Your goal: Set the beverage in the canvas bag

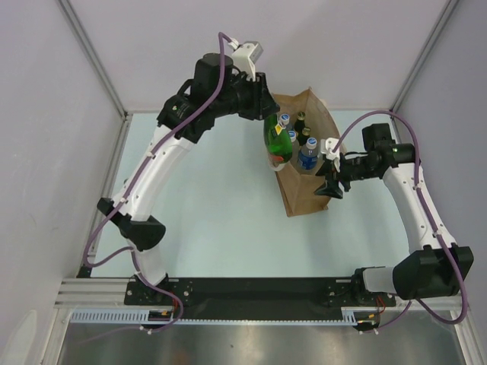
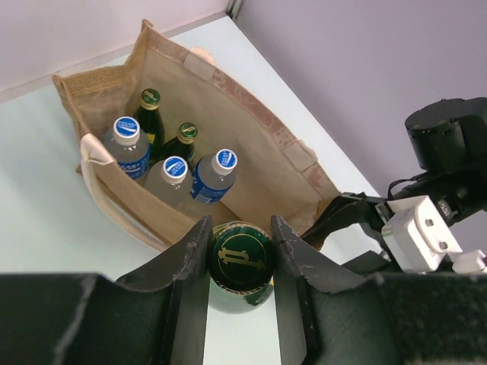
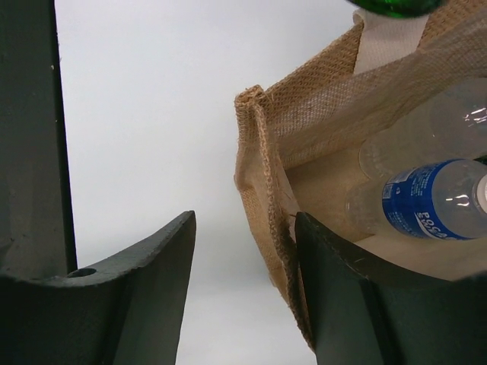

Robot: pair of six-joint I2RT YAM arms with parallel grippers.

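L gripper [image 2: 240,228] pinches green bottle [image 2: 242,265] at edge of bag [image 2: 266,148], R gripper [image 3: 243,220] spread astride rim; bottle may snag rim or packed bottles [image 2: 173,173], tipping bag.

- The counter [image 1: 213,220] is pale blue-green.
- The canvas bag [image 1: 303,199] stands upright on it, toward the far right, mouth open.
- A black base plate [image 1: 251,289] lies along its near edge.

Tan-brown canvas bag [image 2: 262,156]: coarse weave, matt, rough. White handles [image 2: 90,152]: smoother cloth. Dark green glass bottle [image 2: 242,266]: glossy, gold-printed cap. Clear plastic bottles [image 2: 209,181]: shiny. Left end effector [image 2: 241,228] fingers [image 2: 185,255]: matt black plastic, scuffed. Pale worktop [image 1: 213,220]: smooth, matt.
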